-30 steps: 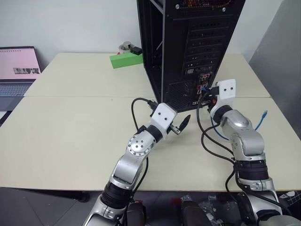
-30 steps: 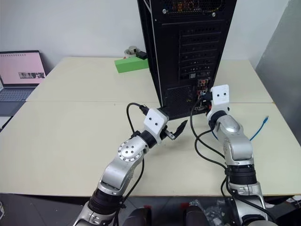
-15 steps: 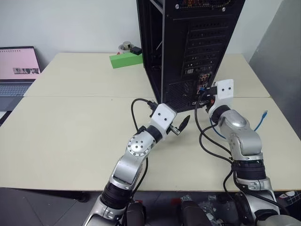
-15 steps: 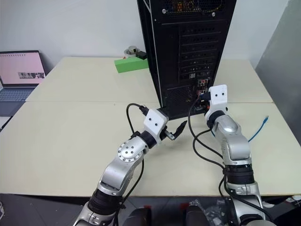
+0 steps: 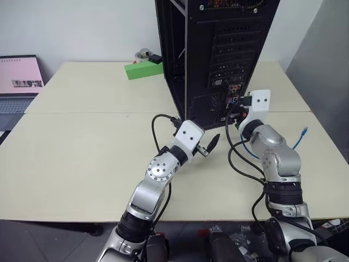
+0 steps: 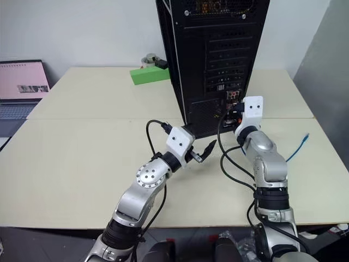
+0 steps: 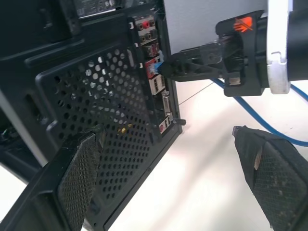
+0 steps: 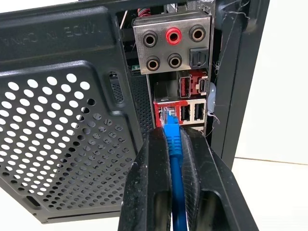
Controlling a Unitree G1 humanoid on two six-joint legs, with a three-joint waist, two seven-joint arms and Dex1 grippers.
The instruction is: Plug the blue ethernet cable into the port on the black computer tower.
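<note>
A: Holding at the insertion step. The right gripper [image 8: 175,159] is clamped tight on the blue ethernet cable [image 8: 174,144] just behind its pale plug [image 8: 168,117], fingers [image 8: 147,192] either side of the cord. The plug tip sits at the mouth of the port [image 8: 166,111], the red-framed socket in the rear connector cluster of the black computer tower [image 5: 218,43]. I cannot tell whether the tip is inside the opening or only touching its rim.

B: And the rest of the cable?

A: It trails back from the gripper, to the right across the table [image 5: 82,147], and the free end [image 5: 306,131] lies near the table's right edge.

B: Left arm?

A: The left gripper [image 5: 210,145] has its jaws spread wide and holds nothing. It hovers near the tower's lower rear corner, left of the right gripper, well short of the connectors.

B: Judgement on the next move?

A: The plug looks lined up but not seated, in my reading. The next move calls for a straight push toward the tower, keeping the plug square to the socket, then letting go. The risk is a tilted plug jamming on the rim or slipping to the USB sockets [image 8: 191,111] just right of it.
</note>
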